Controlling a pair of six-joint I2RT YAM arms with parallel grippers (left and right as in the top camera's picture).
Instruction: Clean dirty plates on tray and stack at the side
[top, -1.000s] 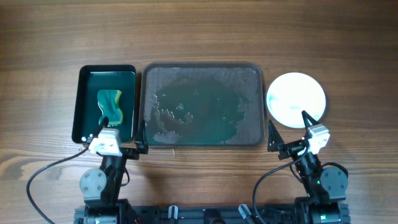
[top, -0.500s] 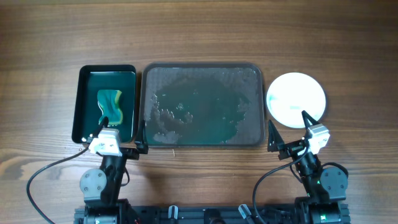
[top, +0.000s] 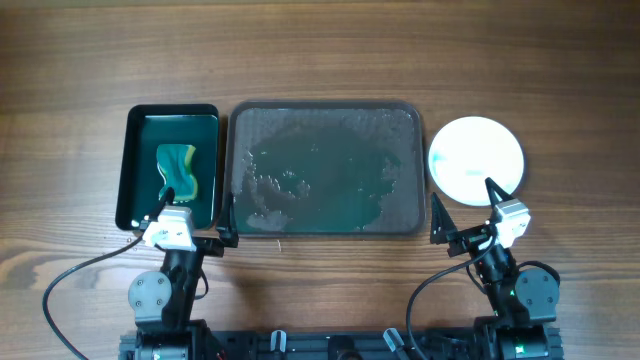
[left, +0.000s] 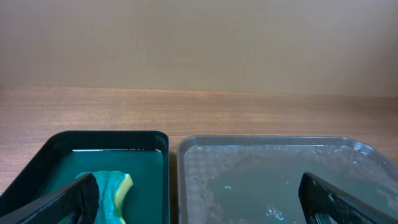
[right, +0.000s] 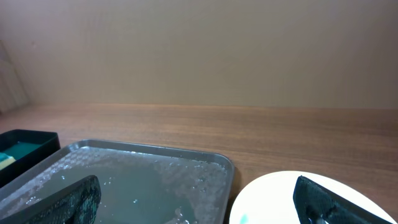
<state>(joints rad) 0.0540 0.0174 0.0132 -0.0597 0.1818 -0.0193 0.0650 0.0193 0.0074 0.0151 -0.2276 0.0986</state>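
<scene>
The dark grey tray (top: 405, 120) lies mid-table, wet with teal-tinted water, no plates on it. It also shows in the left wrist view (left: 273, 180) and right wrist view (right: 143, 180). White plates (top: 476, 158) sit stacked to the tray's right, the top one plain white; in the right wrist view the plates (right: 280, 199) show a small teal speck near the front edge. My left gripper (top: 192, 218) is open and empty at the near edge, between the two trays. My right gripper (top: 463, 212) is open and empty just in front of the plates.
A smaller black tray (top: 137, 160) with teal liquid and a teal-yellow sponge (top: 177, 171) stands left of the grey tray; both show in the left wrist view, the sponge (left: 115, 190) near my left finger. Bare wooden table lies all around.
</scene>
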